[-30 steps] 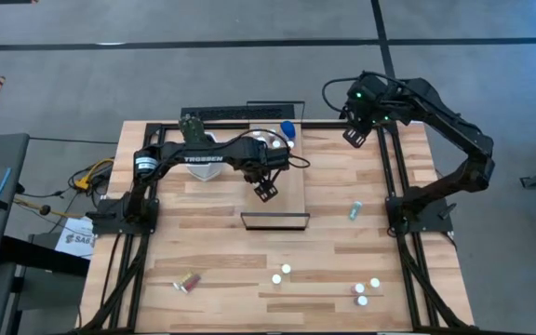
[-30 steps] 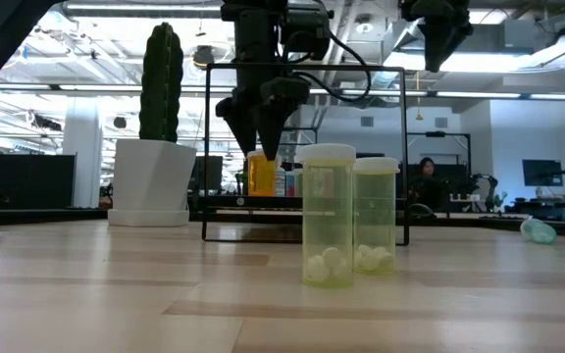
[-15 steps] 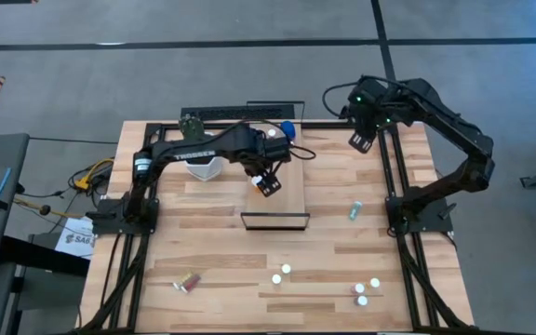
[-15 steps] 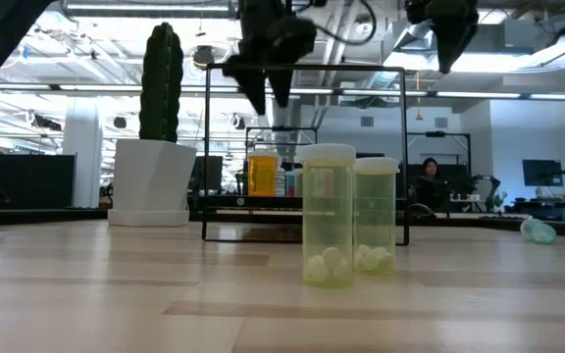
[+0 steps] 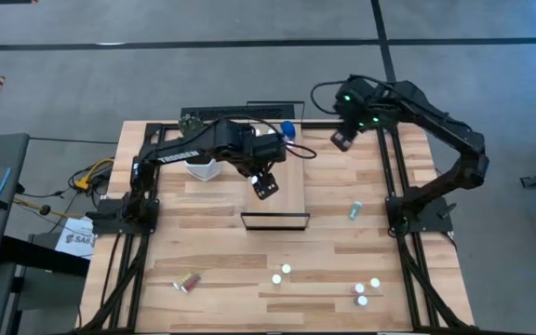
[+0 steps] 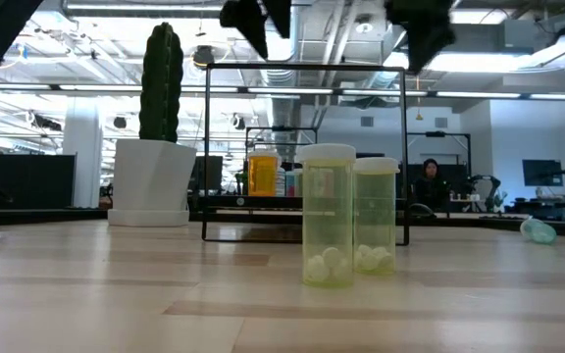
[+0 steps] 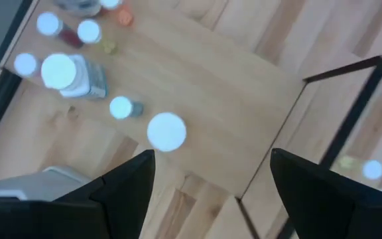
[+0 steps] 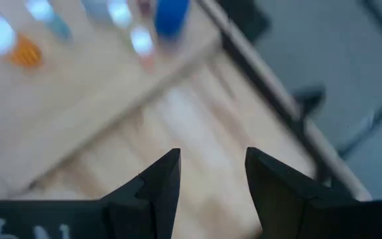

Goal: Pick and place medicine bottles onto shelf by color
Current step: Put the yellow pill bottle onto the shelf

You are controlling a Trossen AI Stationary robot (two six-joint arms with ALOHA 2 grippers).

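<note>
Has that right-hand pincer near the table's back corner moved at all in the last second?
Yes. The right pincer has slid left, away from the table's dark right rail and toward the blue bottle on the shelf.

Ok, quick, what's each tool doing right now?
Left tool: open, holding nothing, above the shelf.
Right tool: open, holding nothing, raised near the table's far right corner.

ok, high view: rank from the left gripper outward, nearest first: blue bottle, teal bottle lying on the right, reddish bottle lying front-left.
From the left gripper, open above the shelf:
1. Blue bottle, at the shelf's back, just behind the gripper.
2. Teal bottle, lying on the table to the right of the shelf.
3. Reddish bottle, lying near the table's front-left, clearly farthest.
</note>
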